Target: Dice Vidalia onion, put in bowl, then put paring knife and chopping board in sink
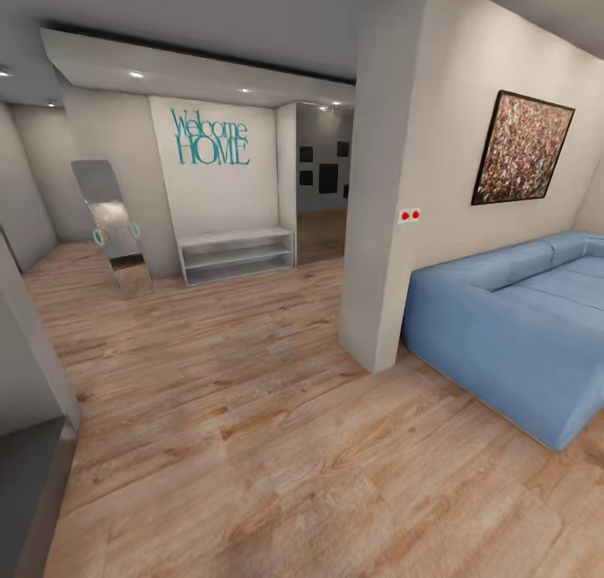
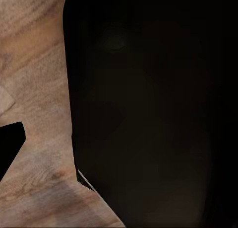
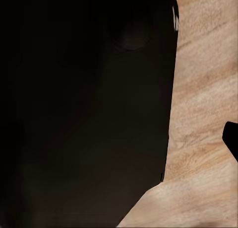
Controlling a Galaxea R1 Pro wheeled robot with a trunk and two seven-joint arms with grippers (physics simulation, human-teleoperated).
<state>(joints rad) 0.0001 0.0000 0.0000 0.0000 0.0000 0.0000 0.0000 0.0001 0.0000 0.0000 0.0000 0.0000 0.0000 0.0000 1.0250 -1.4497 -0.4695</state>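
Ahead of the head camera: pale plank wooden floor [image 1: 252, 444], large blue fabric sofa [image 1: 512, 326] at right, square white pillar [image 1: 382, 226] just beside it, low white open shelf [image 1: 237, 255] under teal "Welcome HOME" wall lettering [image 1: 210, 137], tall leaning mirror [image 1: 113, 226] left of the shelf. Judged as a living area, in transit toward the kitchen.

Position of the small round pinkish-red Vidalia onion: cannot be told from here; by the task, look for it in the grey steel sink.

Left gripper and right gripper: spread or pressed together, cannot tell. Close before each wrist camera, a dark blurred mass [image 2: 148, 114] [image 3: 84, 109], with plank floor beyond.

Handling, as a judgement: treat the onion as light, firm, smooth-skinned and prone to roll. Take hold across the widest part, one finger on each opposite side, with moderate squeeze. Avoid pinching near either end, where likely to slip free. Lift straight up, clear of the basin wall, before carrying to the brown wooden chopping board.
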